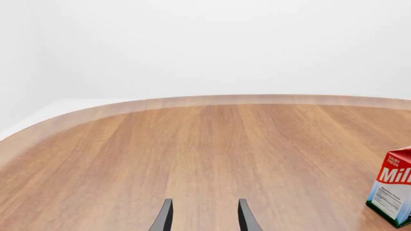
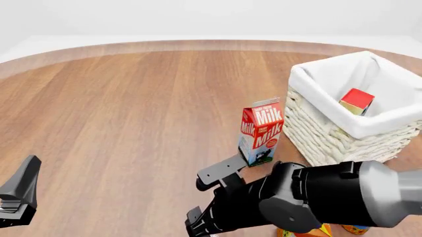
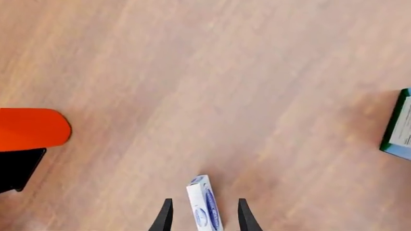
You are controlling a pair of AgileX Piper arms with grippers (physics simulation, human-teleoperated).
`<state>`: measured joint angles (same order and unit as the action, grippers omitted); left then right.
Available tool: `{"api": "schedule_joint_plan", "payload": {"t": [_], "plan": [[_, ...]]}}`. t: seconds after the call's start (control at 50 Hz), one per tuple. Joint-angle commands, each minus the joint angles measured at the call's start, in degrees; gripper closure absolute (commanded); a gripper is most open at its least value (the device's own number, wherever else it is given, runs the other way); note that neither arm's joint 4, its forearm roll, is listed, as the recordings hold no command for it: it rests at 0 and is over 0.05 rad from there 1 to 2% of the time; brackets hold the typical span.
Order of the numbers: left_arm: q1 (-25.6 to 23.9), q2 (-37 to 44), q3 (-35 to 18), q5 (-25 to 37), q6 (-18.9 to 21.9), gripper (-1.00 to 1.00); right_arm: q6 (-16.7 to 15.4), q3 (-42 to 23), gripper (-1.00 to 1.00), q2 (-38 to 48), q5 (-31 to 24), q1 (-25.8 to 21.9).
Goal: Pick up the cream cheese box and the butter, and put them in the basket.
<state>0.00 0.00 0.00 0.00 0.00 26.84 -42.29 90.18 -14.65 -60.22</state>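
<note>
Right gripper (image 3: 203,216) spread, straddling cream cheese box (image 3: 204,207) standing on edge on table (image 3: 192,72) | left gripper (image 1: 204,216) spread, empty | butter (image 2: 357,101) inside basket (image 2: 329,133) | risk: thin box tips or slips if jaws close off-centre

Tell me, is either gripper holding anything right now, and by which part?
The right gripper has the cream cheese box between its fingers, standing on edge, but contact cannot be told. The left gripper is open and holds nothing.
</note>
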Motion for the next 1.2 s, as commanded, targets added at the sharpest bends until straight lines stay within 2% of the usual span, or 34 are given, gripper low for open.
{"api": "schedule_joint_plan", "payload": {"t": [0.02,0.24,0.34,0.72,0.92,1.2], "plan": [[0.0,0.0,0.0,0.0,0.0,-1.00,1.7,1.3,-1.00,1.8,2.2,-1.2],[0.0,0.0,0.0,0.0,0.0,-1.00,2.0,1.2,-1.00,2.2,2.3,-1.7],[0.0,0.0,0.0,0.0,0.0,-1.00,3.0,2.2,-1.00,3.4,3.9,-2.4],[0.0,0.0,0.0,0.0,0.0,-1.00,1.9,1.2,-1.00,3.9,3.5,-1.6],[0.0,0.0,0.0,0.0,0.0,-1.00,2.8,1.0,-1.00,5.0,4.3,-2.6],[0.0,0.0,0.0,0.0,0.0,-1.00,2.1,1.0,-1.00,5.3,4.3,-2.1]]}}
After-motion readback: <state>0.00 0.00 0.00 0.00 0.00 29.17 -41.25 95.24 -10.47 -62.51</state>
